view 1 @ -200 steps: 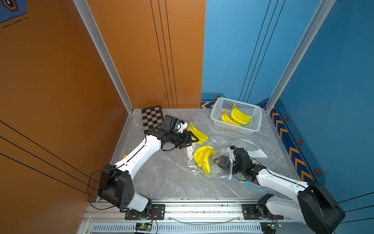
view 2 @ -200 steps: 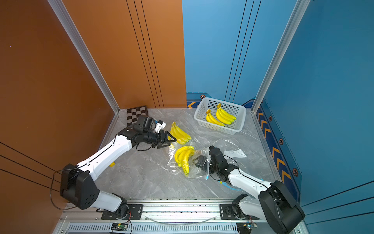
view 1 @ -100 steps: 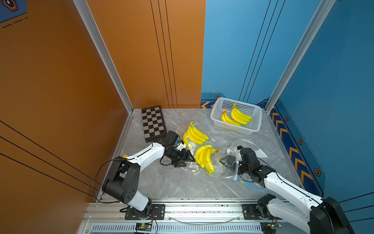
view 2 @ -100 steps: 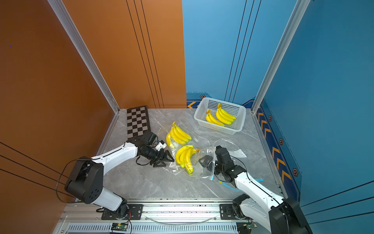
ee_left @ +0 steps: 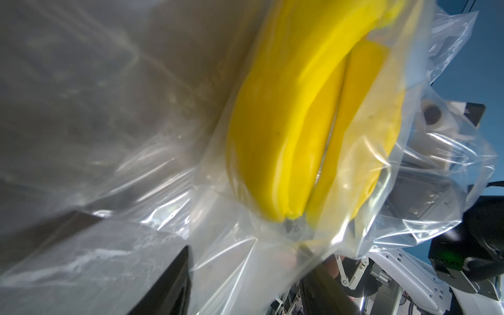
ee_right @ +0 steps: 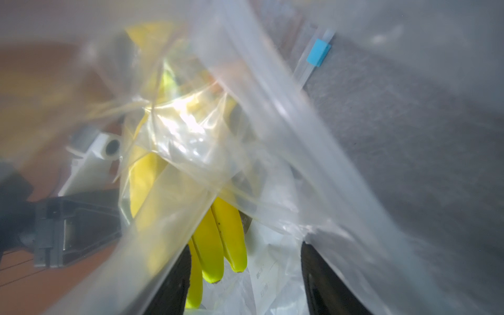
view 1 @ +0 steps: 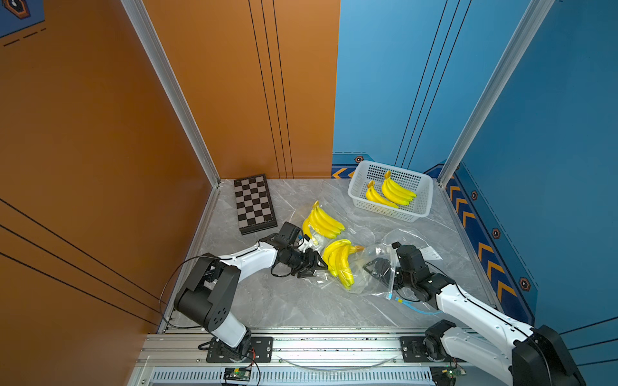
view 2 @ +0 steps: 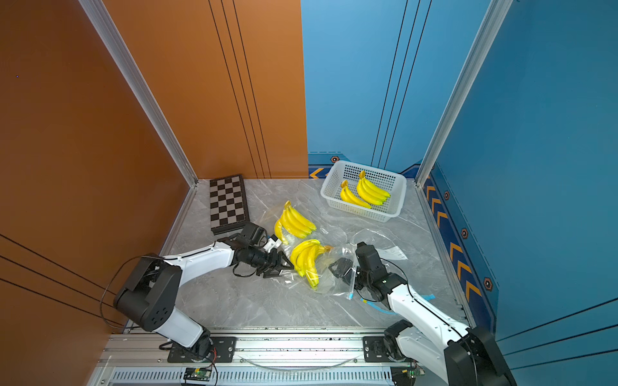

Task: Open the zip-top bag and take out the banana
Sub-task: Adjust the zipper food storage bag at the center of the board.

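A clear zip-top bag [view 1: 369, 255] [view 2: 338, 254] lies mid-table with a yellow banana bunch [view 1: 340, 259] [view 2: 306, 259] inside. My left gripper [view 1: 316, 264] [view 2: 282, 264] sits at the bag's left edge, jaws apart, with loose bag film between its fingers [ee_left: 174, 283] and the banana [ee_left: 286, 131] just ahead. My right gripper [view 1: 378, 267] [view 2: 340, 267] is at the bag's right end, open, with film draped over it and the banana bunch to the left of its fingers [ee_right: 316, 278]. The blue zip slider [ee_right: 317, 56] [view 2: 350, 295] is beside it.
A second bagged banana bunch [view 1: 322, 222] lies behind the left gripper. A white basket [view 1: 418, 214] with two banana bunches stands at the back right. A chessboard [view 1: 254, 204] lies at the back left. A blue cable [view 1: 413, 307] runs by the right arm.
My left gripper has come forward from the far banana bunch to the near bag's left edge. The right gripper has shifted only slightly at the bag's right end.
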{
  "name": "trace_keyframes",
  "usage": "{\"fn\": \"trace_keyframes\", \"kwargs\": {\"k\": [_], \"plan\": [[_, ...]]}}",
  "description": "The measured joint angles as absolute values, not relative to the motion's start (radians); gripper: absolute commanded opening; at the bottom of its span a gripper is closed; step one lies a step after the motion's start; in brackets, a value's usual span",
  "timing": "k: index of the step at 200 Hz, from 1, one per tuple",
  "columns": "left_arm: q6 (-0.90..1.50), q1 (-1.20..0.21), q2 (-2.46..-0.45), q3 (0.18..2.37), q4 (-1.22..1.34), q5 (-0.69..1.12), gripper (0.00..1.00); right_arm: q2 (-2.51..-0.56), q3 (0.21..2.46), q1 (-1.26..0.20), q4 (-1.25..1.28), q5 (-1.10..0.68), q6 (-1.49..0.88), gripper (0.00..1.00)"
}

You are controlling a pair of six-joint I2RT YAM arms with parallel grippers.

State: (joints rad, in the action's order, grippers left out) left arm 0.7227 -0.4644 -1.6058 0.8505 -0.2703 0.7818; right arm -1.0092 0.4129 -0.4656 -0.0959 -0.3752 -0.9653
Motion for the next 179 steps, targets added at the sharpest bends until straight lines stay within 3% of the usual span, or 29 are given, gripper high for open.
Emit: {"fn": "trace_keyframes", "kwargs": {"k": [19,56,122,179], "plan": [[0.729,-0.464,-1.634,0.866,-0.258,0.786,0.00,-0.994,0.405,-0.465,-0.101,-0.375,-0.965,0.66],[0.749,-0.463,-1.610,0.956,-0.316,0.786,0.00,-0.944,0.356,-0.452,-0.073,-0.403,-0.968,0.75],[0.765,-0.583,-1.518,1.660,-0.529,0.753,0.00,-0.942,0.208,-0.422,0.294,-0.453,-1.061,0.85],[0.764,-0.602,-1.534,1.592,-0.630,0.767,0.00,-1.016,0.206,-0.439,0.511,-0.459,-1.093,0.85]]}}
